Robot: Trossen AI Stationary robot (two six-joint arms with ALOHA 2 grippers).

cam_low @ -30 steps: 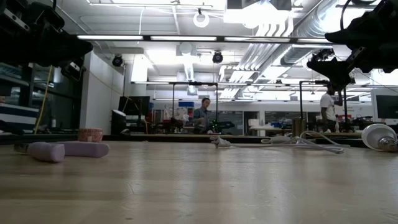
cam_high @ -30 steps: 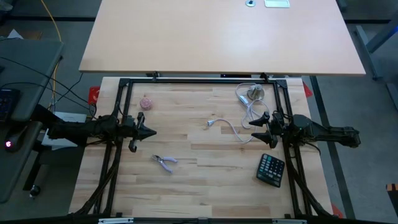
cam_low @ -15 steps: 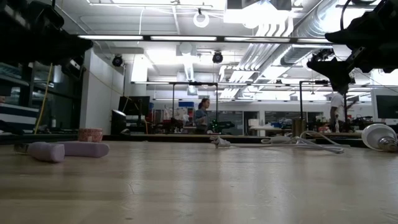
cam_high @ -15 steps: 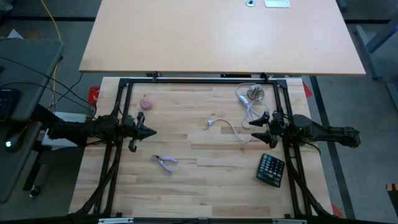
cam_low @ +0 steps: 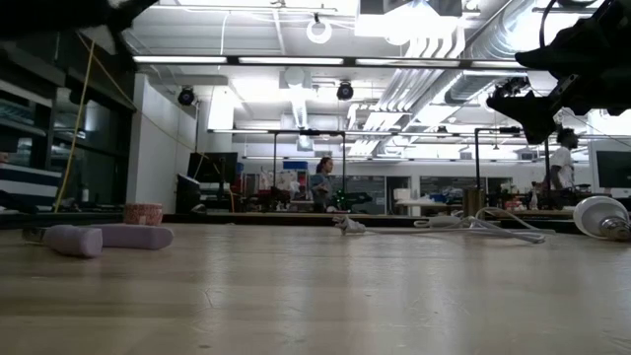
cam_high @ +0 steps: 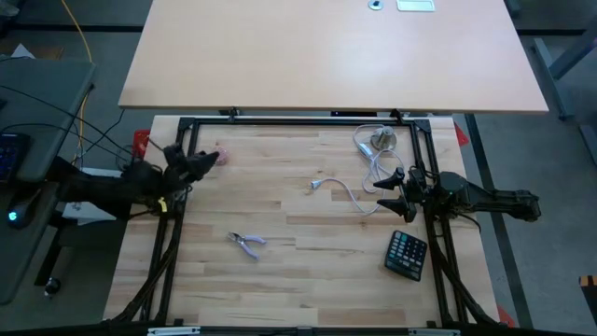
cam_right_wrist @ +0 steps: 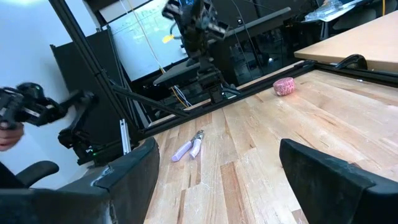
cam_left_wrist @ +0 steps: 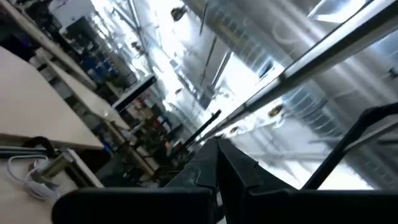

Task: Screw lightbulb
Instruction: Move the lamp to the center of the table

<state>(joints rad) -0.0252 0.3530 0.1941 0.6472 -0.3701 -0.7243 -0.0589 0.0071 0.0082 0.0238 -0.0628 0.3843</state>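
Observation:
A white rounded globe [cam_low: 596, 214], seemingly the lightbulb, lies at the table's right under my right gripper, nearer than the grey metal socket [cam_high: 383, 140]. The socket's white cord [cam_high: 353, 191] trails toward the table's middle. The socket also shows in the left wrist view [cam_left_wrist: 55, 168]. My right gripper [cam_high: 382, 194] hangs open above the cord, near the right rail, and holds nothing; its fingers stand wide apart in the right wrist view [cam_right_wrist: 217, 168]. My left gripper [cam_high: 213, 159] is shut and raised, tipped upward, over the far left by the pink ball [cam_high: 219, 152].
Pliers with lilac handles [cam_high: 247, 245] lie left of the middle, toward the near edge. A black calculator [cam_high: 407, 254] lies at the near right. A black frame [cam_high: 298, 119] rims the table, with a larger light table [cam_high: 336, 56] beyond. People walk far behind in the room.
My left gripper has swung toward the table's far left, toward the pink ball, and has risen and tipped upward, leaving most of the low view. My right arm has kept still. A person in the background has walked to the right.

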